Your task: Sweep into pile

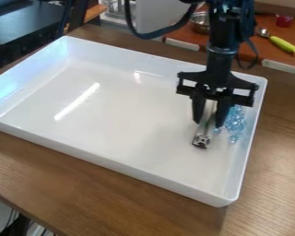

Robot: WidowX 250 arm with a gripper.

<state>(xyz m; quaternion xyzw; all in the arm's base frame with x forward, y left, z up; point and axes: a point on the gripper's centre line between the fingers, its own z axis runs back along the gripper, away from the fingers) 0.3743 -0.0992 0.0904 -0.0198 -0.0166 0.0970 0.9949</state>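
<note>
Blue beads (235, 121) lie loose by the right wall of the tray (125, 120), tool (208, 123) clamped on the metal bar (202, 138) just left; main risk: bar tilts or rides high, so beads slip under and scatter.

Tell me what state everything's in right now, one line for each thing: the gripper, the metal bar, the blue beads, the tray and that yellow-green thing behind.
Gripper: closed on the metal bar.
Metal bar: held at a slant, lower end down in the tray.
Blue beads: loosely clustered near the tray's right wall.
Tray: open side up, on the table.
Yellow-green thing: lying on its side.
</note>
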